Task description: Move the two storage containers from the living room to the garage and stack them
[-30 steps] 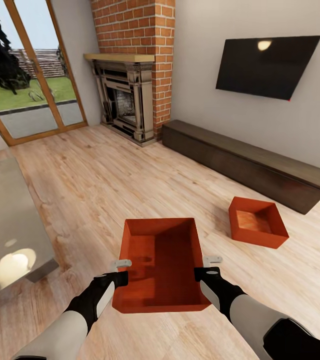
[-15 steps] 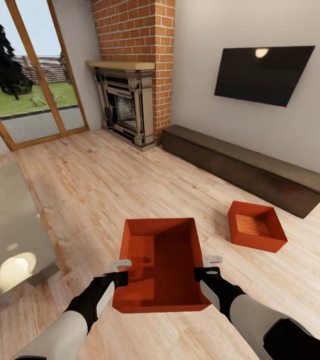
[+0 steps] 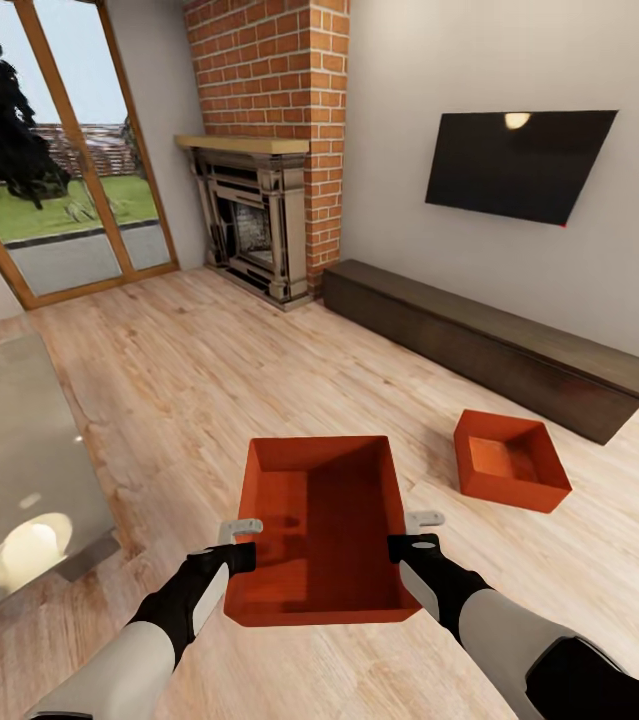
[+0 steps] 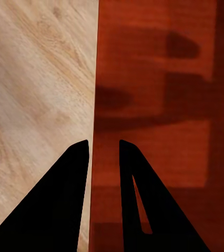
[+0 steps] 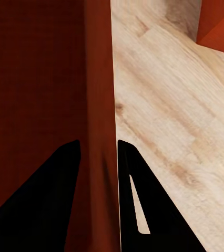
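**Container carried between both grippers in the living room**

Orange-red held container (image 3: 324, 530) at 6 o'clock in the head view, open top up, raised above the light wood plank floor (image 3: 209, 380) and gripped on its two long walls. Left gripper (image 3: 242, 542) clamped on the left wall near its middle, right gripper (image 3: 421, 535) clamped on the right wall at the matching spot.

From the left wrist camera: thin left wall edge-on between the two dark fingers (image 4: 64, 205), one finger over the planks outside, the other over the container's inner floor (image 4: 159, 94), where finger shadows fall. Detail hidden from the head camera, which gives just the finger tops beside the rim.

From the right wrist camera: right wall (image 5: 99, 105) pinched between the fingers (image 5: 143, 199), narrow gap filled by the wall; a corner of the second container (image 5: 217, 26) at the frame's edge, resting on the planks.

Head camera alone for the room: second container (image 3: 509, 460) on the floor at 3 o'clock of the held one, well apart, just before the long low dark cabinet (image 3: 489, 340). Black TV (image 3: 517, 165) on the wall at 1 o'clock, brick fireplace (image 3: 264, 150) at 12 o'clock, glass doors (image 3: 59, 150) at 10 o'clock, glass-topped table (image 3: 14, 470) at 9 o'clock.
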